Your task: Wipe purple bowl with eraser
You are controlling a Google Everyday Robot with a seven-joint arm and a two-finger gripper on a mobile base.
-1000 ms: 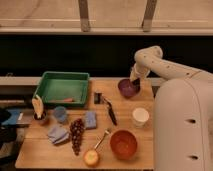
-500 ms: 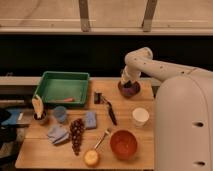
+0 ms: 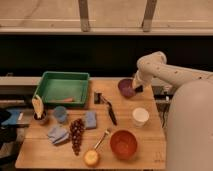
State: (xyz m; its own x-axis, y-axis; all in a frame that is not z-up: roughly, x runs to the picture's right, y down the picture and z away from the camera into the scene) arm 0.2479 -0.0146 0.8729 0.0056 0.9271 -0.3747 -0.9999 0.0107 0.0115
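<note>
A green tray [image 3: 64, 89] sits at the table's [image 3: 150, 150] far left, grapes [image 3: 76, 135] in front of it. Further right, an orange bowl [image 3: 123, 144] and a white cup [image 3: 140, 116] stand nearer the front edge. The purple bowl [image 3: 125, 88] rests at the back right. The gripper [image 3: 136, 89] (fingers shut) is at the bowl's right rim; whether it holds anything cannot be told.

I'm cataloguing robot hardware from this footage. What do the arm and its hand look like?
The arm is smooth, rounded, white-shelled, with a bulbous elbow joint, joining a large white body at right. Its hand, at the purple bowl, is small and dark; no cables or markings are visible.
</note>
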